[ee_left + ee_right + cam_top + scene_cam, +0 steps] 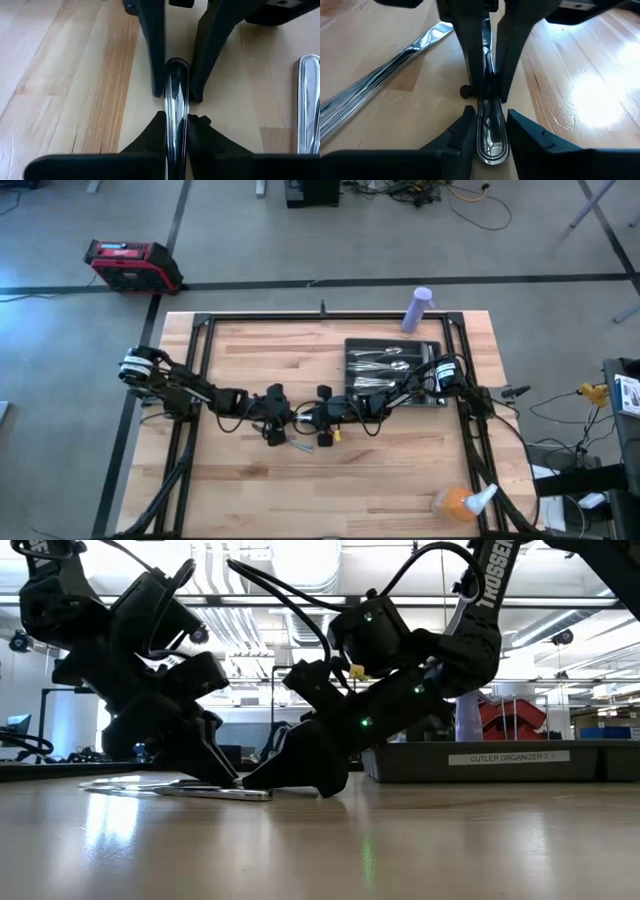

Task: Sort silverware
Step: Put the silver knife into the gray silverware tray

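A slim shiny silver metal utensil [176,107] lay flat mid-table, its long axis running straight between the two grippers — the left gripper [176,131] pinched one end, while the right gripper [487,127] pinched the other, equally near.

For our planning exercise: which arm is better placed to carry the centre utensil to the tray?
Probably right: the right gripper and left gripper meet at one utensil, but the tray sits on the right arm's side.

Glossy mirror-bright metal silverware [176,107] on smooth pale wood table [75,85] (matt black plastic fingers [152,45]).
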`<state>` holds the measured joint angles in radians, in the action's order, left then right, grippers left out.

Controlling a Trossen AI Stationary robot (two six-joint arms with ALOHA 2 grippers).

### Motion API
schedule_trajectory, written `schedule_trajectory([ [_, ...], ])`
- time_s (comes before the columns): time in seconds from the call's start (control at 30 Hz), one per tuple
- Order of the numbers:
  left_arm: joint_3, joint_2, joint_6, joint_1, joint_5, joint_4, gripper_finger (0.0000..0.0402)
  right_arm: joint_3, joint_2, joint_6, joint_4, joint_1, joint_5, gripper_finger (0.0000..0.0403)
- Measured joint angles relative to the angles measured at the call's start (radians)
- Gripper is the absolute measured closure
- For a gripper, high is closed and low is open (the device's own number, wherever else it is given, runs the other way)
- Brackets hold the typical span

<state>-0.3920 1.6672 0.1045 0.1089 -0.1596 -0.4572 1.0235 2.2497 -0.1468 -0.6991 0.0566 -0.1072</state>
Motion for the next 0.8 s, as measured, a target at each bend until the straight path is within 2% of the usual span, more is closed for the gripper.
schedule_trajectory([
  [0.13, -0.013, -0.001, -0.054, 0.015, -0.027, 0.017, 0.037, -0.001, -0.003, 0.106, 0.001, -0.019, 0.047, 0.0286],
  [0.23, -0.022, -0.002, -0.085, 0.03, -0.074, 0.03, 0.037, -0.002, -0.003, 0.179, 0.005, -0.032, 0.102, 0.0295],
  [0.33, -0.027, -0.003, -0.11, 0.038, -0.108, 0.036, 0.037, -0.001, -0.004, 0.222, 0.02, -0.037, 0.131, 0.0322],
  [0.47, -0.034, -0.004, -0.133, 0.042, -0.124, 0.04, 0.0366, 0.0, -0.006, 0.226, 0.035, -0.037, 0.146, 0.0378],
  [0.53, -0.035, -0.004, -0.122, 0.042, -0.118, 0.05, 0.0347, 0.0, -0.006, 0.187, 0.034, -0.036, 0.137, 0.0395],
  [0.7, -0.033, -0.01, -0.109, 0.037, -0.128, 0.054, 0.0289, 0.0, -0.006, 0.131, 0.039, -0.035, 0.111, 0.0399],
  [0.8, -0.033, -0.01, -0.1, 0.037, -0.128, 0.056, 0.028, 0.0, -0.006, 0.128, 0.038, -0.035, 0.109, 0.0399],
])
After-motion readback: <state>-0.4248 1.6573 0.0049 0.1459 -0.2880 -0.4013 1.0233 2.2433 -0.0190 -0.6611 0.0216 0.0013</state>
